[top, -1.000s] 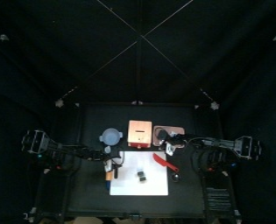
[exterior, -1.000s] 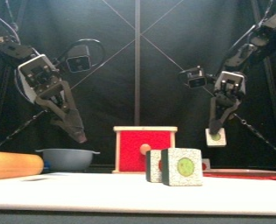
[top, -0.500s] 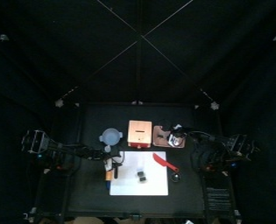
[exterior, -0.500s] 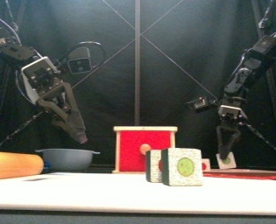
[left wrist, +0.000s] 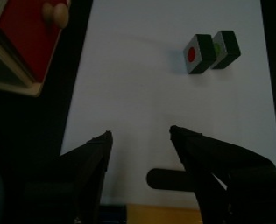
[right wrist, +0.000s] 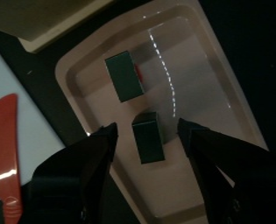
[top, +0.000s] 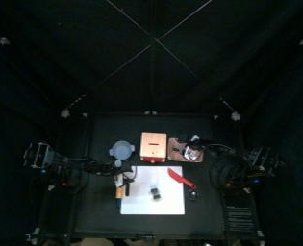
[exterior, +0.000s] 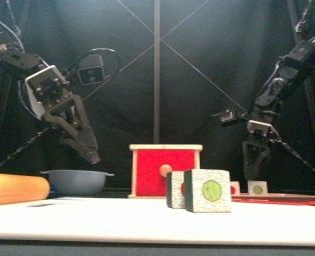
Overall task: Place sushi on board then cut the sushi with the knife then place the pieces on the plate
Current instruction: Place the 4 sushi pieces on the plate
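Note:
Two dark green sushi pieces (exterior: pixel 200 190) stand side by side on the white board (top: pixel 166 202), also seen in the left wrist view as sushi pieces (left wrist: pixel 210 51). Two more pieces lie on the pink plate (right wrist: pixel 189 52): one piece (right wrist: pixel 124 72) farther in, another piece (right wrist: pixel 148 138) just ahead of my open right gripper (right wrist: pixel 152 162), which hovers over it without touching. From the front this piece (exterior: pixel 257 187) sits below the right gripper (exterior: pixel 251 160). My left gripper (exterior: pixel 89 152) hangs open and empty above the board's left end. A red knife (top: pixel 182 180) lies at the board's right edge.
The wooden box with a red drawer front (exterior: pixel 165 170) stands behind the board, with the blue-grey bowl (exterior: pixel 77 181) to its left. An orange-brown object (exterior: pixel 13 187) lies at the board's left end.
My right gripper came down with a sushi piece to the pink plate, let it go, and has lifted slightly. The left arm has stayed still.

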Available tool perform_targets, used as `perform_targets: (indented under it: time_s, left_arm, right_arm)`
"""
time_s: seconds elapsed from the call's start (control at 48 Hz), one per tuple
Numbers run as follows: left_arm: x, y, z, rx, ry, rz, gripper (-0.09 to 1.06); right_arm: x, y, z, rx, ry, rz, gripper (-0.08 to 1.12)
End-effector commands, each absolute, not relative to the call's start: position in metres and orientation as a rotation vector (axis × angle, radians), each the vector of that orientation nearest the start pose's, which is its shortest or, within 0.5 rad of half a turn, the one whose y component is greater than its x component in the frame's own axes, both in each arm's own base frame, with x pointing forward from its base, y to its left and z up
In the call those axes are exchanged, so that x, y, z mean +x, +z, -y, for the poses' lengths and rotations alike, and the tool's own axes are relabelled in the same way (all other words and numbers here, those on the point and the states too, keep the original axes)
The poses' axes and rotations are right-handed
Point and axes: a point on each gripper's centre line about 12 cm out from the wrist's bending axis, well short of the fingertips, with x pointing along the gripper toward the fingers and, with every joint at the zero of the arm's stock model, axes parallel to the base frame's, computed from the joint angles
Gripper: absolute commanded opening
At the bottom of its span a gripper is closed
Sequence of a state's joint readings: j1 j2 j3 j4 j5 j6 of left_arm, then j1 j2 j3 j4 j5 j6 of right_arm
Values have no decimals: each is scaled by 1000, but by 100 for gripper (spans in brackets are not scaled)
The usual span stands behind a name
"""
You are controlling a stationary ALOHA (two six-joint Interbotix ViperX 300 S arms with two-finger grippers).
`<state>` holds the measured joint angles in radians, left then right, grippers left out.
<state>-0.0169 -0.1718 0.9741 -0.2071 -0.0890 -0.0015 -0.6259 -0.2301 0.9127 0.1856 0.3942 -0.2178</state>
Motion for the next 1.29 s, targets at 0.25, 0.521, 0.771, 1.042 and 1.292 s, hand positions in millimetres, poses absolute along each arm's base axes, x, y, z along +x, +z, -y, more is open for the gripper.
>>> perform_targets:
  time_s: [0.25, 0.521, 0.771, 1.042, 1.292]
  left_arm:
    - [311, 151, 5, -191, 70, -668, 90]
    - [312, 151, 3, -191, 74, -660, 90]
    - [312, 151, 4, -191, 72, -661, 90]
    - [312, 150, 4, -187, 70, -664, 90]
    - [311, 149, 4, -186, 70, -668, 90]
  right_arm:
    - [258, 212, 77, 238, -234, -796, 89]
    - [301, 227, 16, 179, -58, -617, 89]
    - [346, 204, -14, 134, 26, -679, 89]
    - [386, 182, -38, 102, 99, -796, 89]
    - [402, 168, -49, 87, 133, -863, 89]
